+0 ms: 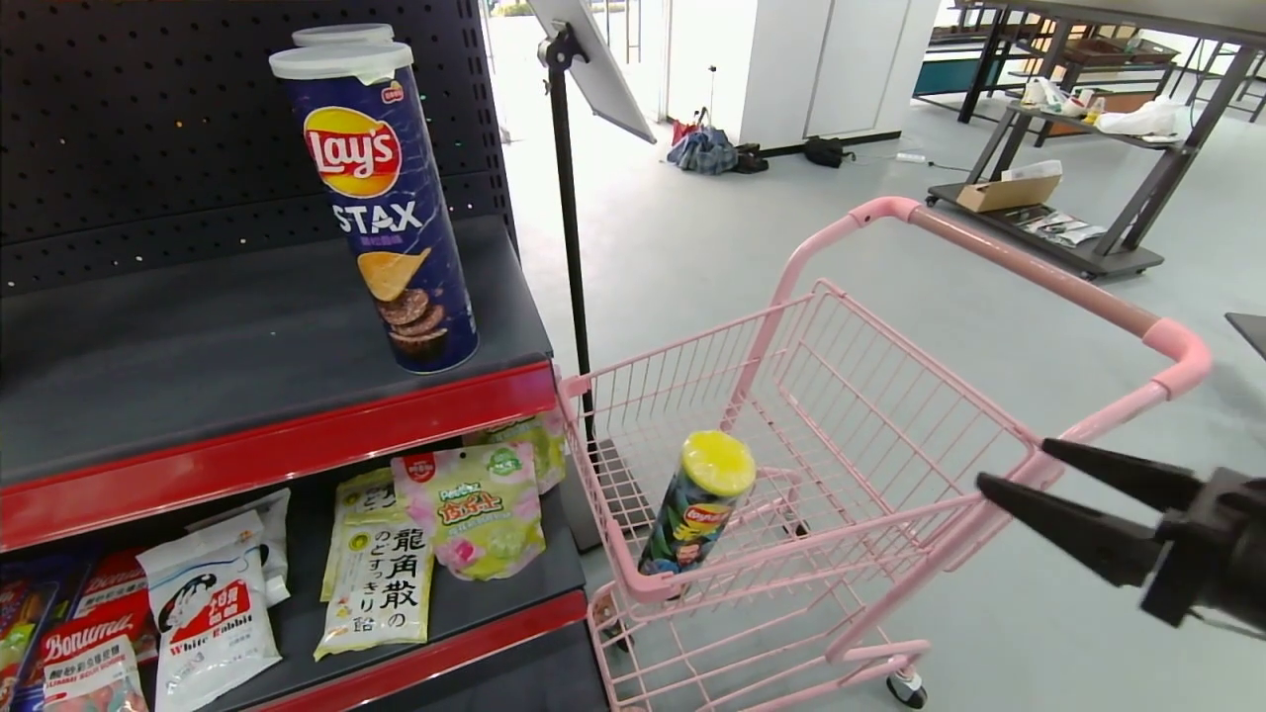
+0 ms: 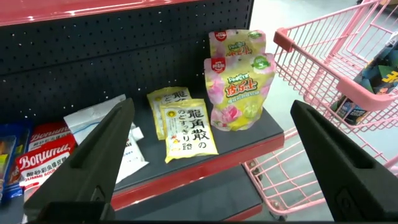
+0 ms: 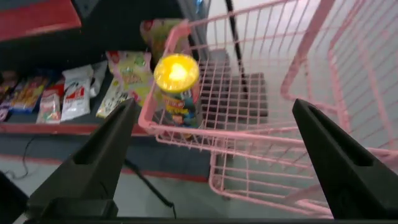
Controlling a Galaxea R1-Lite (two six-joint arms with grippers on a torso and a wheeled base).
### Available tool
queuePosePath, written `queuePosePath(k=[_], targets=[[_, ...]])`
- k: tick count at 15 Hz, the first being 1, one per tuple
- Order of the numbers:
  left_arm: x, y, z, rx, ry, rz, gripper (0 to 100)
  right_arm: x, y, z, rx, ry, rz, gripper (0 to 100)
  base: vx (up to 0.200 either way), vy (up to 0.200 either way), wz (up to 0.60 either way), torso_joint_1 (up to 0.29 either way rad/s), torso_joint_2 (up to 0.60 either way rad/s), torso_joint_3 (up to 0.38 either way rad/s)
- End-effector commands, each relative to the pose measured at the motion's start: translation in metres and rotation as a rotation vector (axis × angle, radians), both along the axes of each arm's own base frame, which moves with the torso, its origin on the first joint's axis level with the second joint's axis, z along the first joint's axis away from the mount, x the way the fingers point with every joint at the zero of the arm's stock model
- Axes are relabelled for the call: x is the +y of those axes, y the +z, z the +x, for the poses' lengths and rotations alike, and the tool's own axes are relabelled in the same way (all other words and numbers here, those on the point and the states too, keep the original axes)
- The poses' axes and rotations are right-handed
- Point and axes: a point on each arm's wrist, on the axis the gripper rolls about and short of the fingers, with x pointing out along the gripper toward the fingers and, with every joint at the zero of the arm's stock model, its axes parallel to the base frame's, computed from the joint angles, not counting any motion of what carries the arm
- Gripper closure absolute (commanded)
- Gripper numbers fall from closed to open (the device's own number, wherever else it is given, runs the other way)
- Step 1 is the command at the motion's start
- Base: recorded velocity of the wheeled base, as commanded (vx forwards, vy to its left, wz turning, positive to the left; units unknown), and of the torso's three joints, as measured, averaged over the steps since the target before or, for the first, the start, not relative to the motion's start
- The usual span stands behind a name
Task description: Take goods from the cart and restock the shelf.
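Observation:
A pink wire cart (image 1: 890, 213) stands to the right of the shelf. In its near left corner leans a dark chips can with a yellow lid (image 1: 697, 509), seen from above in the right wrist view as the yellow-lidded can (image 3: 176, 78). My right gripper (image 1: 1016, 463) hangs open and empty by the cart's right rim, above and to the right of that can. On the upper shelf board (image 1: 198, 336) a tall blue chips can (image 1: 391, 218) stands upright, a second can (image 1: 341, 35) behind it. My left gripper (image 2: 211, 104) is open and empty in front of the lower shelf's snack bags (image 2: 239, 90).
Several snack bags (image 1: 381, 583) lie on the lower shelf (image 1: 475, 618). A black pole carrying a board (image 1: 569, 218) stands between shelf and cart. Tables (image 1: 1088, 129) and bags on the floor (image 1: 702, 148) are far back. Open floor lies right of the cart.

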Motion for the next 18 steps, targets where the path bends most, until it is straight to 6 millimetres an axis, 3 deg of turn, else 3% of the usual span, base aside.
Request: queuePosePath(k=[1,3,12,18], targets=[[0.0,0.0,0.0,0.001,0.0,0.0,0,0.032,-0.059,0.042,0.231,0.127,-0.073,0,0.0,0.0,0.0,0.0,0.0,0.0],[0.0,0.0,0.0,0.001,0.0,0.002,0,0.039,-0.061,0.056,0.224,0.163,-0.062,0,0.0,0.0,0.0,0.0,0.0,0.0],[0.0,0.0,0.0,0.001,0.0,0.002,0,0.068,-0.083,0.066,0.249,0.279,-0.073,0,0.0,0.0,0.0,0.0,0.0,0.0],[0.0,0.0,0.0,-0.001,0.0,0.003,0,0.094,-0.097,0.112,0.215,0.275,-0.066,0,0.0,0.0,0.0,0.0,0.0,0.0]])
